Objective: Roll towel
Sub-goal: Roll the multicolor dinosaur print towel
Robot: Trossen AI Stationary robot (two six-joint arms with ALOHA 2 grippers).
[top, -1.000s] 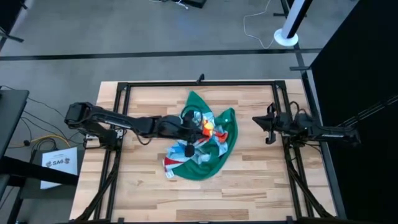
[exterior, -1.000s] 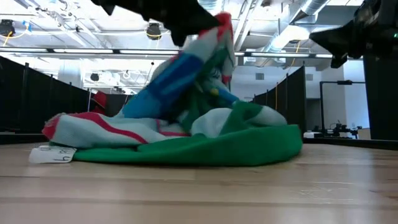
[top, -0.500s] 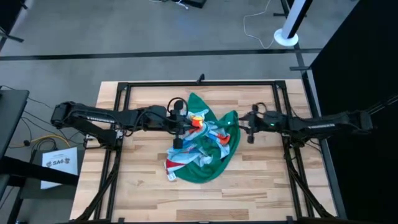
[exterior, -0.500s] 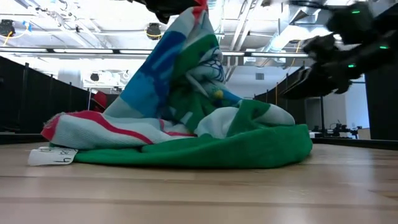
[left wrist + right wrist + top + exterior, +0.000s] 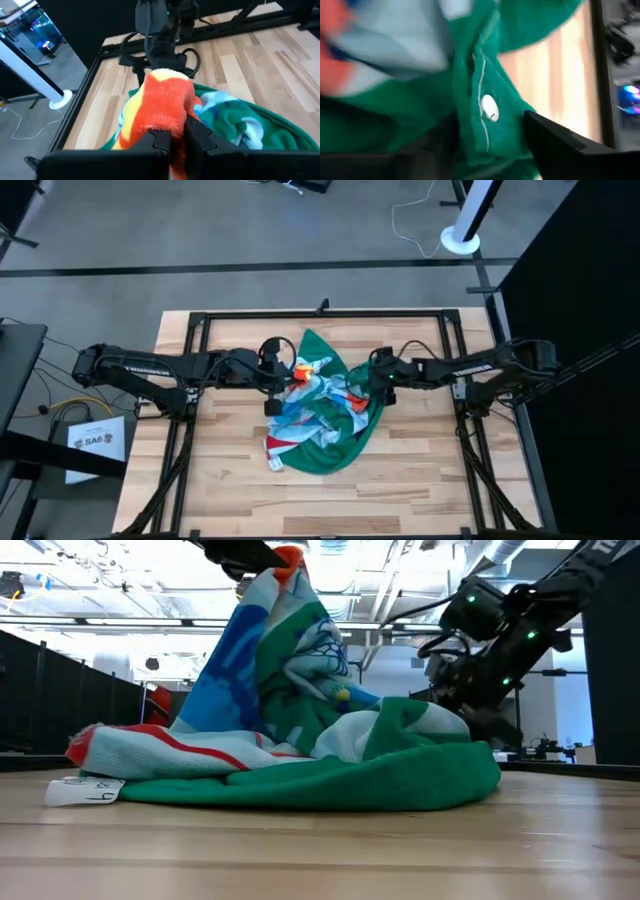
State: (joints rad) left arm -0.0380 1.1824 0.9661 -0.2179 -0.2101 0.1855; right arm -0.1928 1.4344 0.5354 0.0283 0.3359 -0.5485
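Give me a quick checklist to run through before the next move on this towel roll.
1. Left pincer holds the towel: ok, shut on an orange fold, lifted.
2. Right pincer at the towel's green edge: ok, over it.
3. Right pincer grip: cannot tell, its fingers straddle the green hem in the right wrist view.
4. Towel flat for rolling: not ok, bunched in a heap.
5. Towel fully on the table: ok.

Fluffy terry-cloth towel [image 5: 325, 415], pale matt planked wood table [image 5: 420, 480], matt black metal frame [image 5: 330, 314]
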